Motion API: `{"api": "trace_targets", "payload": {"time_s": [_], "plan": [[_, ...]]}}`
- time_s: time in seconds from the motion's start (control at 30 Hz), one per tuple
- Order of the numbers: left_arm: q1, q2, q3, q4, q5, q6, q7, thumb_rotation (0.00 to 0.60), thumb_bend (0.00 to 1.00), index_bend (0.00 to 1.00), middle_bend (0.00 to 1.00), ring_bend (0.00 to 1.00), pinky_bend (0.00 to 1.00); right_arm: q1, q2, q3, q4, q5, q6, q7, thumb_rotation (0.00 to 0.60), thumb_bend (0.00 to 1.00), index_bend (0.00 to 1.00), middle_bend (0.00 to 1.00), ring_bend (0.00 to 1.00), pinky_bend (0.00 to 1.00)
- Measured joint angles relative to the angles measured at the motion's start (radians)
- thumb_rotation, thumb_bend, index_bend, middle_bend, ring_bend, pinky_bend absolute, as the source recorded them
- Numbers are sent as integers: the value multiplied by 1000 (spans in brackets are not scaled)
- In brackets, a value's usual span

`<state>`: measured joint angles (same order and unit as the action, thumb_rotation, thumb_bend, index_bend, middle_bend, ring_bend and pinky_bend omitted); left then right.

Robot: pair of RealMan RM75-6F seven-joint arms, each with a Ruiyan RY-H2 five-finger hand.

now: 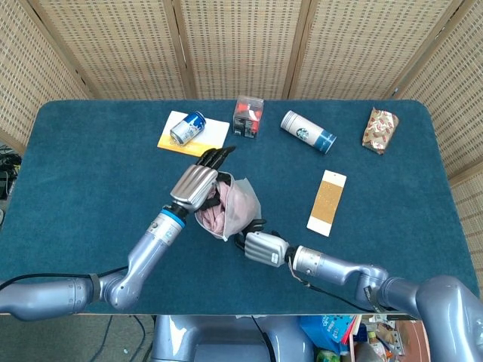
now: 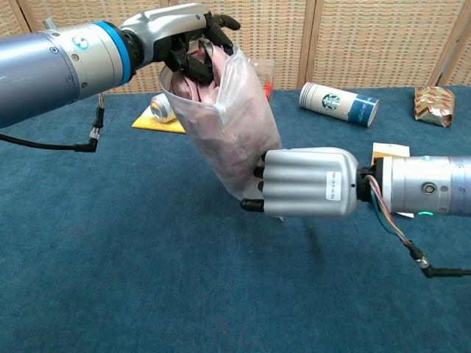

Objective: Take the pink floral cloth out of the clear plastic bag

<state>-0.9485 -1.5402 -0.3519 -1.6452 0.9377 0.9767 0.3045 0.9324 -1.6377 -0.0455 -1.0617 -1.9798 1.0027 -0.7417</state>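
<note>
— Pink cloth point(image 2: 221, 125) is inside the clear bag point(image 2: 246, 95), up off the table point(image 2: 110, 279). Not out yet!

— Who holds the bag?

— Left hand point(image 2: 184, 33) grips its top. Right hand point(image 2: 305, 184) touches the bottom; I can't tell if it grips.

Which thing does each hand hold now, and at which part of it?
The left hand grips the clear plastic bag at its open top edge, pink floral cloth inside. The right hand is at the bag's bottom; whether it grips cannot be told.
</note>
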Motion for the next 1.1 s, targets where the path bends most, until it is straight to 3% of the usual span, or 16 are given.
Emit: {"api": "trace_targets", "payload": {"time_s": [0.4,1.0,1.1], "plan": [[4,-7,17,8,-6,-19,-59,600,660,728,0,0,0,-5,-46,-2,30,16,-4,-12,600,0,250,624,521,639],[0,20,19,13,-77,-78,-112,600,661,728,0,0,0,-7,-133,38,110,110,-90,-99,600,2,232,630,530,642],[-2,32,19,5,-83,-94,-123,600,660,728,0,0,0,-2,-143,41,117,126,-105,-96,600,78,293,642,539,662]]}}
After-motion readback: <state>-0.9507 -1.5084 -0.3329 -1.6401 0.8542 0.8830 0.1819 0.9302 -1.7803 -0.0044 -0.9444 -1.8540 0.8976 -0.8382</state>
